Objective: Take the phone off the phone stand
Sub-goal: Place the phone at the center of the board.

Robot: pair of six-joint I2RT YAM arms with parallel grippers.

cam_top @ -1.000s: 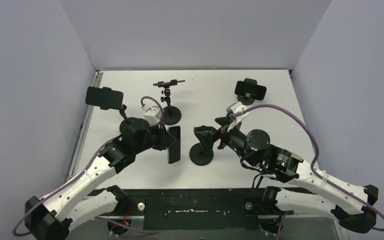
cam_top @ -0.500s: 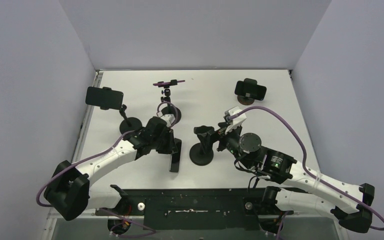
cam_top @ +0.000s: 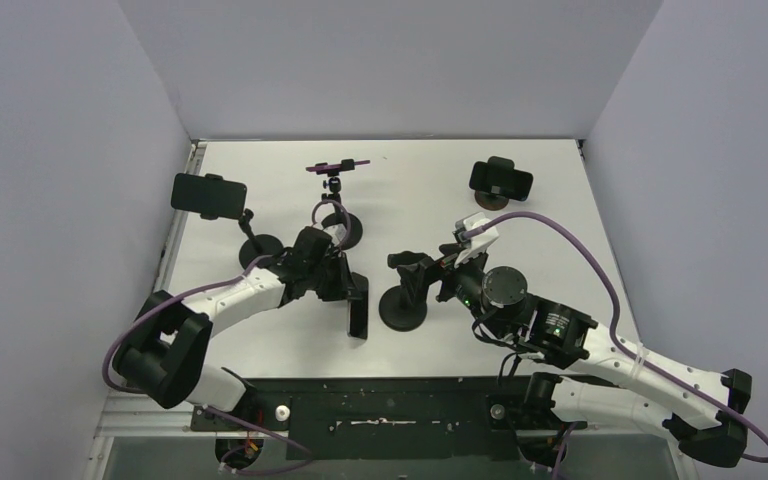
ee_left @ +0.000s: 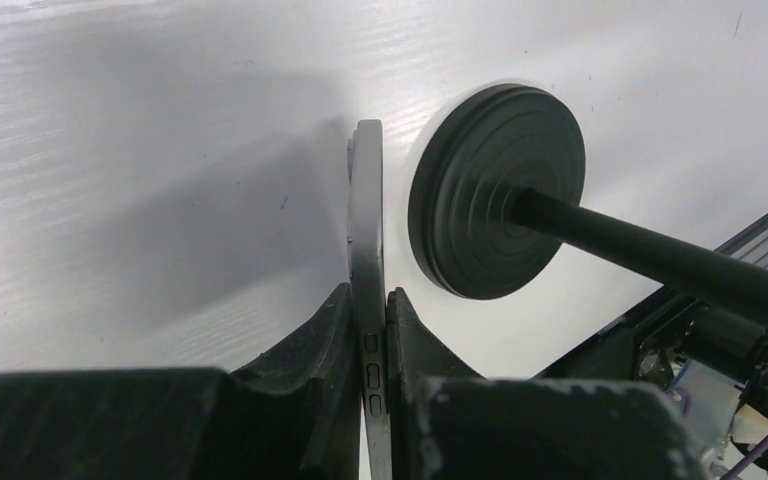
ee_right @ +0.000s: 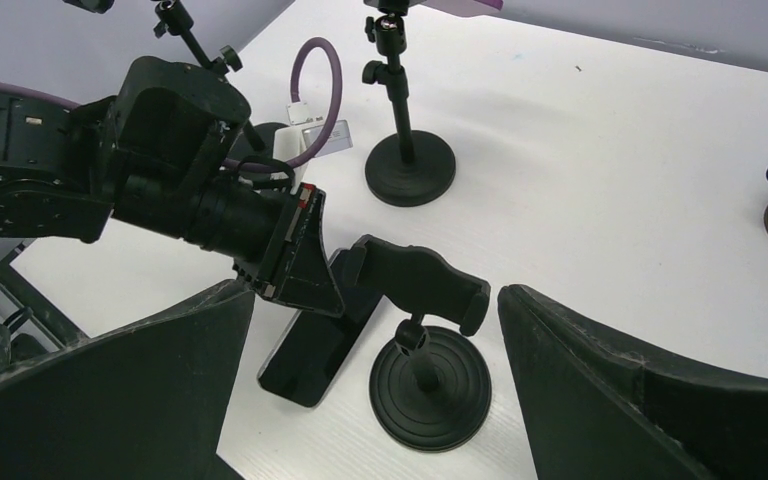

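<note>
Left wrist: left gripper [ee_left: 367, 298] pinches phone [ee_left: 365, 200] edgewise, stand base [ee_left: 495, 190] just at three o'clock; releasing now risks phone toppling onto it. Right gripper [ee_right: 377, 297] stands spread.

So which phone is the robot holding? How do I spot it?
Look at the middle of the white table for the empty phone stand. Just left of its base is a black phone, pinched in the left gripper. It's the only phone not clamped in a stand.
</note>
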